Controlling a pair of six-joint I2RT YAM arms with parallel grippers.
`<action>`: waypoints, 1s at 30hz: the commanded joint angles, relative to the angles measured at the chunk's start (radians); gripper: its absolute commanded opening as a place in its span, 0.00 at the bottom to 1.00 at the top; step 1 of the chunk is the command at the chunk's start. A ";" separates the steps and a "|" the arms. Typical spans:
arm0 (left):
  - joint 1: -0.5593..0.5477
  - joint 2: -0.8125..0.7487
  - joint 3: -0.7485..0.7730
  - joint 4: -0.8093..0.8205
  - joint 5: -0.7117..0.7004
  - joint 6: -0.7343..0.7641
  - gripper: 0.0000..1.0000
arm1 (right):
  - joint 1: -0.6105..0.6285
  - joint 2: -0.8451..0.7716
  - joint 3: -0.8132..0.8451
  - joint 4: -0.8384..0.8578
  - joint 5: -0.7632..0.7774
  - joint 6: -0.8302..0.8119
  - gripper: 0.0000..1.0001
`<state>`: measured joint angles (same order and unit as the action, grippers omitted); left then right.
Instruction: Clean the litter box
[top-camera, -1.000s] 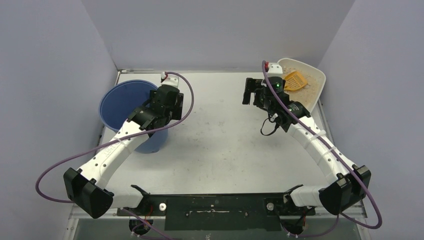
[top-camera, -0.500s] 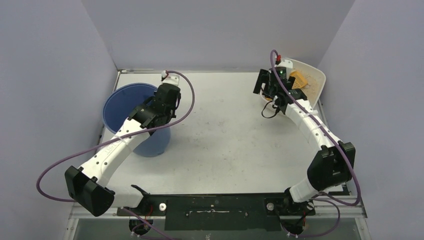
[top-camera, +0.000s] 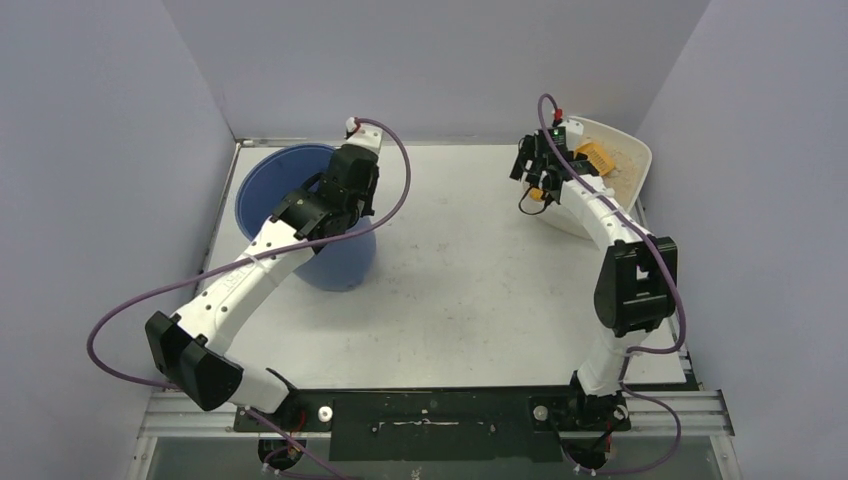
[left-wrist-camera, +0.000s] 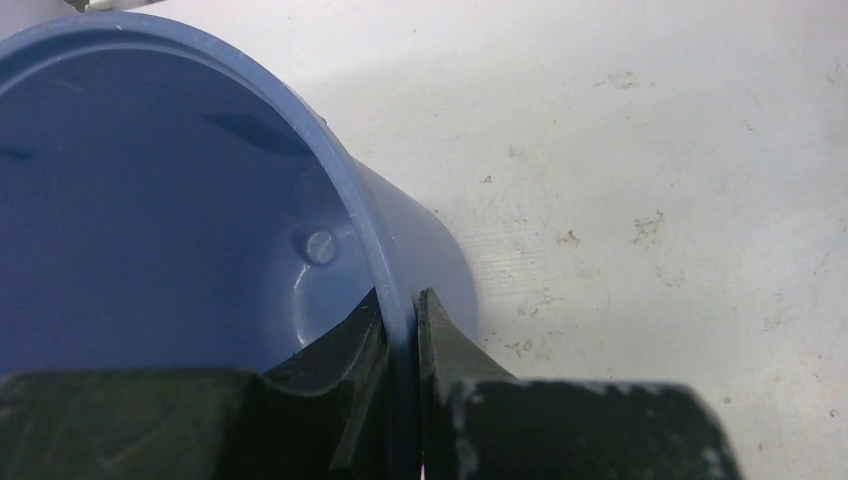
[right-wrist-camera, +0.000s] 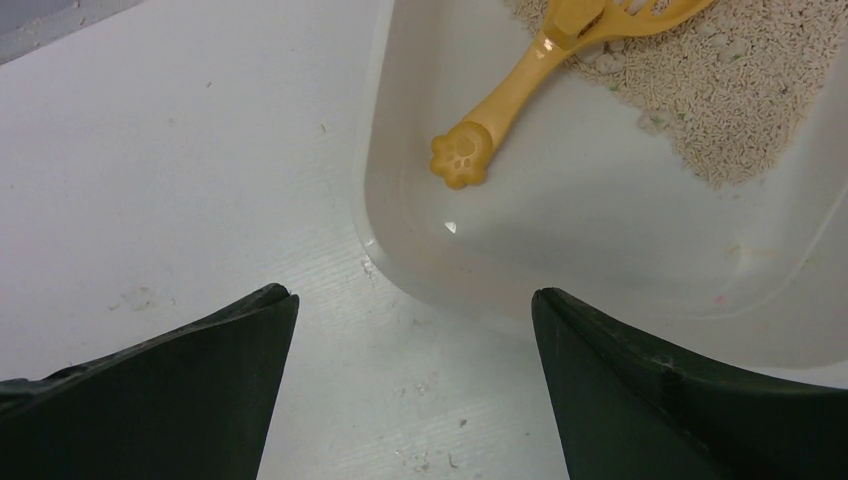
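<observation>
The litter box, a shallow white tray of tan granules, sits at the back right corner. A yellow scoop lies in it. In the right wrist view the scoop's handle rests on the tray's bare floor, its slotted end on the granules. My right gripper is open and empty, over the table at the tray's near corner. My left gripper is shut on the rim of the blue bucket, one finger inside and one outside.
The blue bucket stands at the back left, with the left arm lying across its right side. Grey walls close in the table on three sides. The right arm reaches along the right edge. Specks of grit dot the tabletop.
My left gripper has shut on the bucket rim and pulled the bucket to the right and back. My right arm has stretched farther back toward the litter box's corner.
</observation>
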<state>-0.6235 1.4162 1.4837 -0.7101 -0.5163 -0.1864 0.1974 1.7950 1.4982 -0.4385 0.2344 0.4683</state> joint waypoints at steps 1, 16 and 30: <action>-0.013 0.048 0.098 0.131 -0.001 0.067 0.00 | -0.052 0.058 0.096 0.066 -0.046 0.038 0.90; -0.098 0.320 0.292 0.126 0.008 0.065 0.00 | -0.125 0.306 0.338 0.051 -0.097 0.062 0.90; -0.156 0.352 0.319 0.086 -0.034 0.068 0.06 | -0.100 0.477 0.520 0.014 -0.129 0.090 0.88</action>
<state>-0.7738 1.7668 1.7485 -0.6533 -0.5213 -0.1181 0.0811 2.2532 1.9587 -0.4324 0.0952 0.5373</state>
